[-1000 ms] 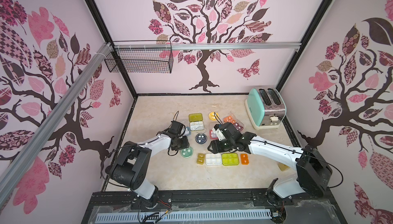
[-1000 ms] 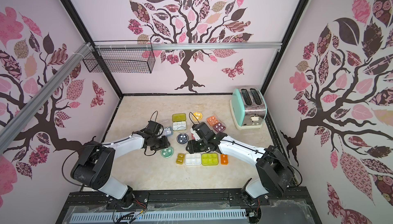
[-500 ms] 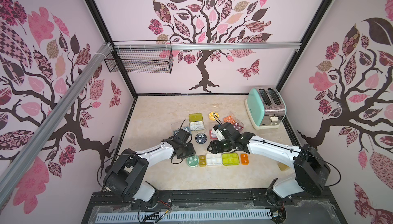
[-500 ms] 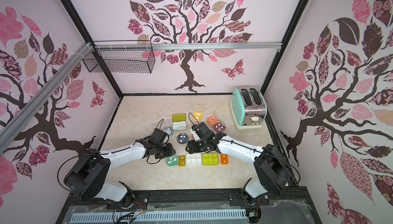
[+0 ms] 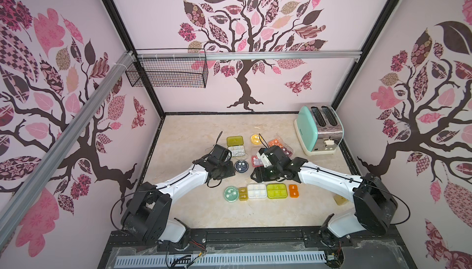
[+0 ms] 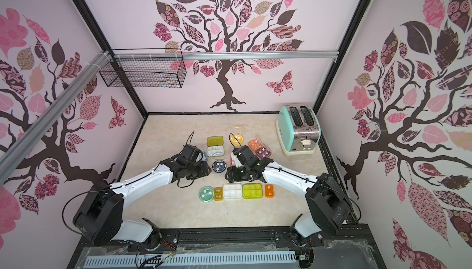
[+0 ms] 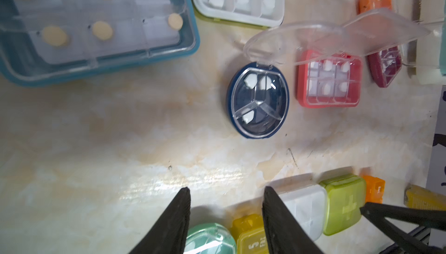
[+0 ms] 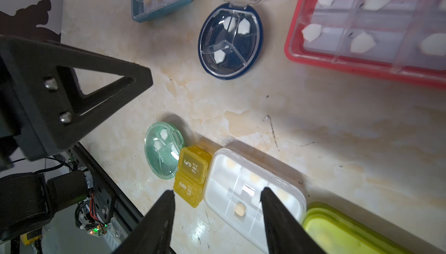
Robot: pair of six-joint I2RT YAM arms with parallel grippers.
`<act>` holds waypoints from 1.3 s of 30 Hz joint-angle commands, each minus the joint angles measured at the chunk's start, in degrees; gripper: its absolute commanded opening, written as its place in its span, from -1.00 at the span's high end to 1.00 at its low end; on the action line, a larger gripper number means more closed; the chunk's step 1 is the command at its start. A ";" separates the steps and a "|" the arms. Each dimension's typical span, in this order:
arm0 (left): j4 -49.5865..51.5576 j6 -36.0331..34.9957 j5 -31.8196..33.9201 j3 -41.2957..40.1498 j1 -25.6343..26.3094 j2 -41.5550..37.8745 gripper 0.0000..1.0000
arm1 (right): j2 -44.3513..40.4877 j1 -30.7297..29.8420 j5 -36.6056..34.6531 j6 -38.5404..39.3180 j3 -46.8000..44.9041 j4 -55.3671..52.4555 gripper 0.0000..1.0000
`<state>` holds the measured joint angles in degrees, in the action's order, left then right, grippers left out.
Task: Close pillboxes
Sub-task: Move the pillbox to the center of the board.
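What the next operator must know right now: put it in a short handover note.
Left gripper: open, empty, hovering by the green round pillbox.
Right gripper: open, empty, over the white pillbox.
Done: the near row is shut: green round pillbox, yellow pillbox, white pillbox, lime pillbox, orange pillbox.
Left: the navy round pillbox and the red pillbox have their clear lids up, and the lime-lidded pillbox lies open. Check the boxes farther back; I cannot tell their lids.
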<state>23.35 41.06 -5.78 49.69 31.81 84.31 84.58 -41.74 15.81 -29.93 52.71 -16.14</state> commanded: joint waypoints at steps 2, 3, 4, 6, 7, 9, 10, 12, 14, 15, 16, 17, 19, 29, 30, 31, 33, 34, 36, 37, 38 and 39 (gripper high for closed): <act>-3.41 -1.37 1.72 2.55 -1.56 4.86 0.00 | -3.45 1.34 -0.67 -1.14 -2.19 0.89 -0.20; -3.87 -1.71 1.16 3.38 -2.32 5.97 0.01 | -3.84 1.60 -0.82 -1.14 -2.58 0.77 -0.21; -4.21 -1.72 1.12 3.94 -2.75 6.77 0.01 | -4.31 1.72 -0.95 -1.12 -2.92 0.67 -0.20; -5.25 -1.86 0.94 4.97 -3.42 8.58 0.03 | -5.17 2.08 -1.10 -1.12 -3.81 0.62 -0.21; -5.65 -1.85 1.02 5.34 -3.51 9.11 0.04 | -5.55 2.23 -1.11 -1.20 -4.05 0.60 -0.21; -6.91 -1.77 0.55 5.96 -3.55 10.49 0.07 | -6.00 2.49 -1.20 -1.18 -4.54 0.72 -0.21; -7.31 -1.84 0.11 6.27 -3.56 11.11 0.07 | -6.09 2.54 -1.20 -1.20 -4.65 0.75 -0.21; -7.99 -2.44 -0.54 7.25 -3.53 12.57 0.07 | -6.11 2.62 -1.22 -1.25 -4.75 0.84 -0.23; -7.38 -2.94 -0.55 8.38 -3.51 13.89 0.07 | -6.07 2.71 -1.12 -1.22 -4.75 0.77 -0.23; -7.20 -3.15 -0.55 8.82 -3.51 14.50 0.08 | -6.05 2.71 -1.14 -1.17 -4.89 0.76 -0.23; -6.96 -3.28 -0.55 9.09 -3.51 15.07 0.09 | -6.08 2.79 -1.05 -1.16 -4.97 0.76 -0.23; -6.69 -3.49 -0.34 9.40 -3.52 15.47 0.13 | -6.09 2.80 -1.07 -1.05 -5.06 0.76 -0.21; -6.07 -4.23 0.75 9.83 -3.51 16.32 0.19 | -6.10 2.86 -0.89 -1.07 -5.33 0.76 -0.21; -5.79 -5.67 0.34 10.19 -3.47 19.31 0.22 | -6.24 3.06 -0.85 -1.39 -5.76 1.78 -0.22; -5.65 -6.03 0.33 10.11 -3.43 19.23 0.21 | -6.05 3.06 -1.10 -1.38 -5.91 1.94 -0.23; -5.68 -6.16 0.20 10.03 -3.43 19.23 0.21 | -5.91 3.06 -1.18 -1.38 -6.03 2.06 -0.23; -5.74 -6.60 -0.31 9.80 -3.46 18.96 0.20 | -5.25 3.06 -0.85 -1.49 -5.93 2.23 -0.24; -5.88 -6.65 -0.54 9.66 -3.43 18.87 0.20 | -4.94 3.06 -0.69 -1.48 -5.86 2.25 -0.24; -6.28 -6.83 -0.90 9.44 -3.32 18.98 0.20 | -4.58 3.06 -0.49 -1.62 -5.94 2.47 -0.24; -6.22 -7.02 -1.05 9.52 -3.17 19.17 0.21 | -4.46 3.06 -0.52 -1.64 -6.03 2.65 -0.24; -6.11 -7.47 -1.01 9.68 -3.08 19.53 0.23 | -4.51 3.06 -0.44 -1.55 -6.18 2.76 -0.24; -5.91 -7.66 -1.03 9.76 -3.12 19.98 0.26 | -4.53 3.06 -0.50 -1.46 -6.15 2.69 -0.25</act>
<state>17.67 35.07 -6.24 59.72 28.38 102.96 79.44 -38.87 15.20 -31.29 46.39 -13.76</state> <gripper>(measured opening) 0.374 0.624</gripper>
